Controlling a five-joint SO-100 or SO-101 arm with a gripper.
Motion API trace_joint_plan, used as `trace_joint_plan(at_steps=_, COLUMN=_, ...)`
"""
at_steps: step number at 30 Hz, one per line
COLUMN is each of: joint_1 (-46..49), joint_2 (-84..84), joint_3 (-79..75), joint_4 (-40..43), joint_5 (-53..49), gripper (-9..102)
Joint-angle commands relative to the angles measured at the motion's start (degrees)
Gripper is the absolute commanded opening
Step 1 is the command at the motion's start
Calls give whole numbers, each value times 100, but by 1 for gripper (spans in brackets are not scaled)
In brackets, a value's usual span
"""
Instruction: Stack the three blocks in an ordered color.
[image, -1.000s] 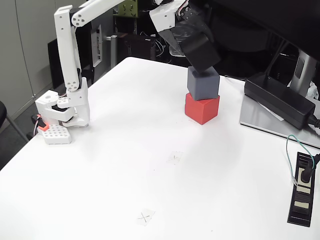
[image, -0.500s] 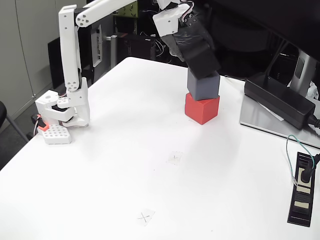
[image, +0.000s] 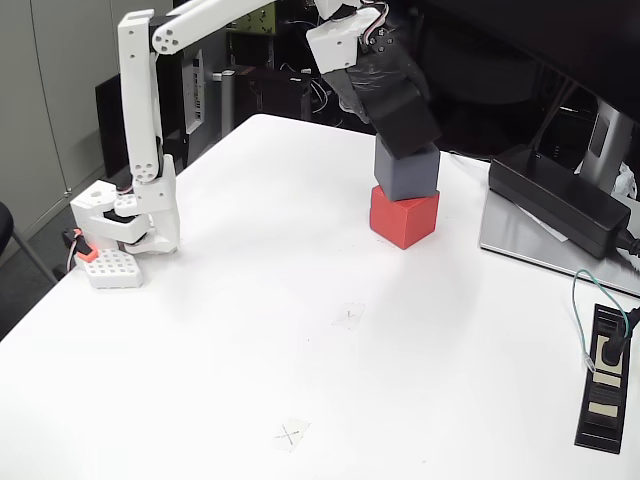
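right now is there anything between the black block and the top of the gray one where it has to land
Nothing visible stands in the way. The black block, tilted in the end effector, sits right at the top of the gray block, which rests on the red block. Whether it already touches is hard to tell.

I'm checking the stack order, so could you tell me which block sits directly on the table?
The red block; the gray block rests on it.

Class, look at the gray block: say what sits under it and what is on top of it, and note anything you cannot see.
Under the gray block sits the red block on the table. On top, tilted, is the black block, held in the gripper. The faces where they meet are hidden.
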Motion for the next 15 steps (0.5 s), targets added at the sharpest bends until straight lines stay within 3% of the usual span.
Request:
trace_joint_plan(at_steps=1, joint_1=26, joint_2=18, joint_3=-176, joint_4=-18, joint_5=26, gripper=9)
trace_joint_plan(at_steps=9, joint_1=26, joint_2=18, joint_3=-167, joint_4=-18, joint_5=0, gripper=33)
trace_joint_plan(at_steps=15, joint_1=26, joint_2=18, joint_3=-167, joint_4=-18, joint_5=0, gripper=40)
